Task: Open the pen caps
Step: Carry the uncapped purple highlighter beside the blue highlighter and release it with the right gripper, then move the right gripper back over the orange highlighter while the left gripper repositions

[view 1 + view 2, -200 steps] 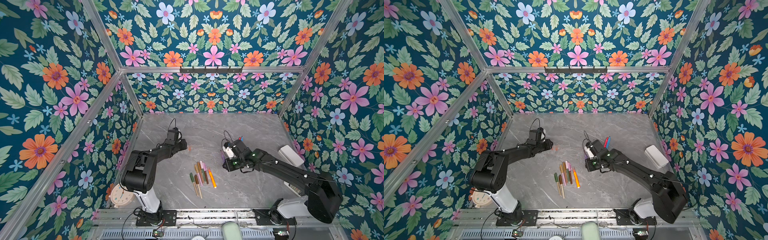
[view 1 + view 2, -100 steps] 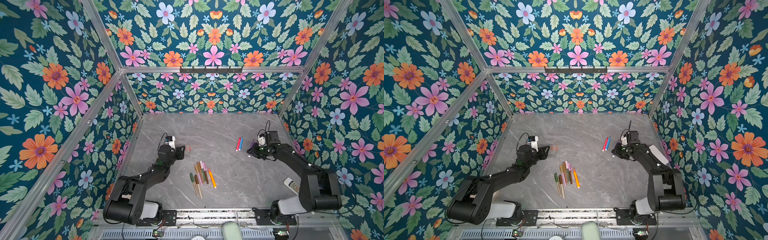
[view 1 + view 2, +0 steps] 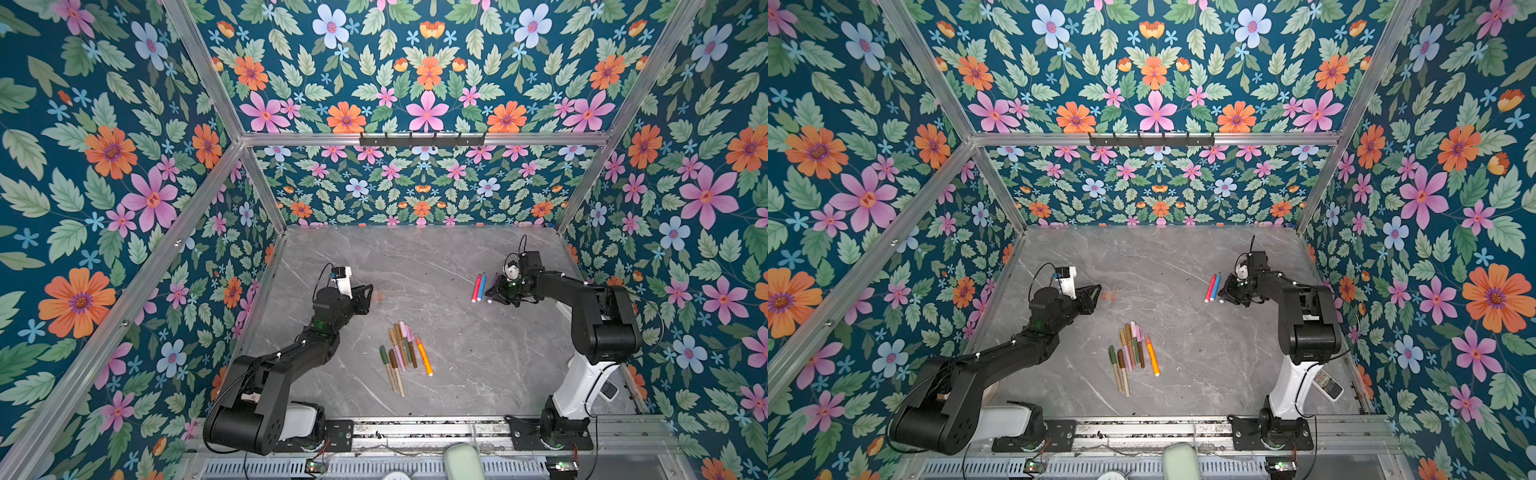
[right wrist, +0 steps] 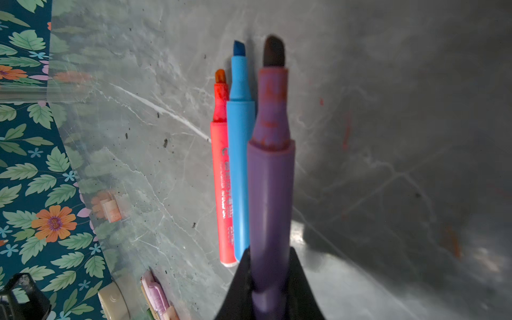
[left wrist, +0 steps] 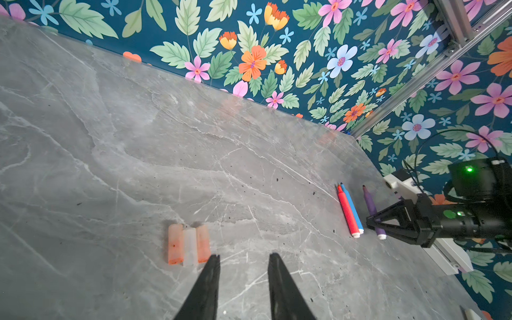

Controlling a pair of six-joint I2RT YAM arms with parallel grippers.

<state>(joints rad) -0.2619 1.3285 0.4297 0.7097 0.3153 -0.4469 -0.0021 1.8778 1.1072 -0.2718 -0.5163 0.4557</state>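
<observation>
The right tool [image 4: 269, 257] is clamped on an uncapped purple pen [image 4: 270, 180], beside a red pen [image 4: 221, 180] and a blue pen [image 4: 239, 166] near the worktop's [image 3: 457, 374] right edge. The left tool [image 5: 243, 259] stands partly open and empty, just short of three loose pen caps [image 5: 189, 243] toward the left edge.

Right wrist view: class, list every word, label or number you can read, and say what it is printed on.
Red pen: white lettering along the barrel, too blurred to read.
Purple pen: reddish smudges only, no print.
No other text shows in this view.
</observation>
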